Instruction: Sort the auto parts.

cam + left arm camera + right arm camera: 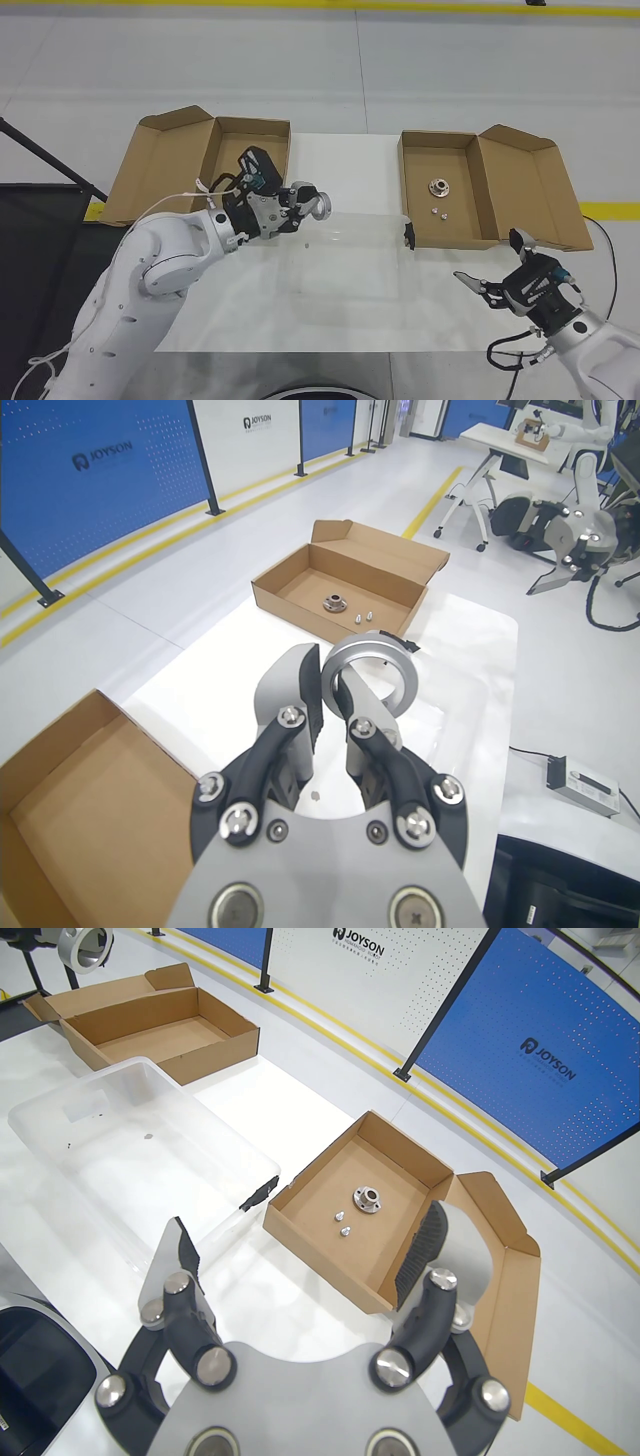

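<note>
One white table (340, 170), blue partition panels (100, 500)

Robotics lab or factory test hall, not home. Pale glossy floor (450, 60) marked with yellow lines (165, 522). Blue perforated partition panels (525, 1053) on black posts fence off bay. Past table's right edge: wheeled folding table (505, 442), another white robot (586, 470) by it. Power supply box (582, 785) with cable on floor. White work table (330, 320) carries open cardboard boxes (455, 160) at far corners. Work pieces industrial: machined metal ring (367, 675), flanged hub (334, 604).
</note>
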Controlling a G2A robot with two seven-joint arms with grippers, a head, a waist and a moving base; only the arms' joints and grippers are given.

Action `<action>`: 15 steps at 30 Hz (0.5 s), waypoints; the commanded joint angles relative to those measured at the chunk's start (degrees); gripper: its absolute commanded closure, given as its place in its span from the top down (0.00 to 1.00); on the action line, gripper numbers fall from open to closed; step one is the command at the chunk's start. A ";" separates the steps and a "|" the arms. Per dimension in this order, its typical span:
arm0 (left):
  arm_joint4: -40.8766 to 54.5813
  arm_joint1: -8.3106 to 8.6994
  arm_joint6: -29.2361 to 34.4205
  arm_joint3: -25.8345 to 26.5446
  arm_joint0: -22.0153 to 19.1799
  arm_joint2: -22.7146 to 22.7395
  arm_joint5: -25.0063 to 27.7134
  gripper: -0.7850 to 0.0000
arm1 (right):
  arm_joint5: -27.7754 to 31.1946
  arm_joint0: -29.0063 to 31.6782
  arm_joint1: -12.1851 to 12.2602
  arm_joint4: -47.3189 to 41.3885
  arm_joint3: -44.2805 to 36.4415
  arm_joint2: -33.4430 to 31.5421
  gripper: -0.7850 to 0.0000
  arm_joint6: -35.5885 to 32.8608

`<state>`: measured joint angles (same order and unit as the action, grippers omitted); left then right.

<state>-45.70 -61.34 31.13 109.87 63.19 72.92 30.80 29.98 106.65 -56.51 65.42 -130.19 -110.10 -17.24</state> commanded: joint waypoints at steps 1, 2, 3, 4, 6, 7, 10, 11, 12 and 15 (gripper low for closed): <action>0.02 0.00 0.12 -0.02 -0.05 -0.03 -0.03 0.00 | 0.00 0.00 0.00 0.00 0.00 0.00 1.00 0.00; 0.02 0.00 0.12 -0.02 -0.05 -0.03 -0.03 0.00 | 0.00 0.00 0.00 0.00 0.00 0.00 1.00 0.00; 0.02 0.00 0.12 -0.02 -0.05 -0.03 -0.03 0.00 | 0.00 0.00 0.00 0.00 0.00 0.00 1.00 0.00; 0.02 0.00 0.12 -0.02 -0.05 -0.03 -0.03 0.00 | 0.00 0.00 0.00 0.00 0.00 0.00 1.00 0.00; 0.02 0.00 0.12 -0.02 -0.05 -0.03 -0.03 0.00 | 0.00 0.00 0.00 0.00 0.00 0.00 1.00 0.00; 0.02 0.00 0.12 -0.02 -0.05 -0.03 -0.03 0.00 | 0.00 0.00 0.00 0.00 0.00 0.00 1.00 0.00; -0.20 -0.08 -0.42 0.17 0.19 -0.38 -1.06 0.00 | 0.00 0.00 0.00 0.00 0.00 0.00 1.00 0.00; 0.08 -0.23 -1.47 0.22 0.05 -0.60 -2.54 0.00 | 0.00 0.00 0.00 0.00 0.00 0.00 1.00 0.00; 0.36 -0.40 -2.66 0.19 -0.20 -0.83 -4.38 0.00 | 0.00 0.00 0.00 0.00 0.00 0.00 1.00 0.00; 3.83 -1.12 -6.88 -0.04 -1.16 -1.52 -10.69 0.00 | 0.00 0.00 0.00 0.00 0.00 0.00 1.00 0.00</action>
<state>-43.64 -62.24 25.72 109.93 62.32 71.61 22.45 29.98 106.65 -56.51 65.42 -130.19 -110.10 -17.24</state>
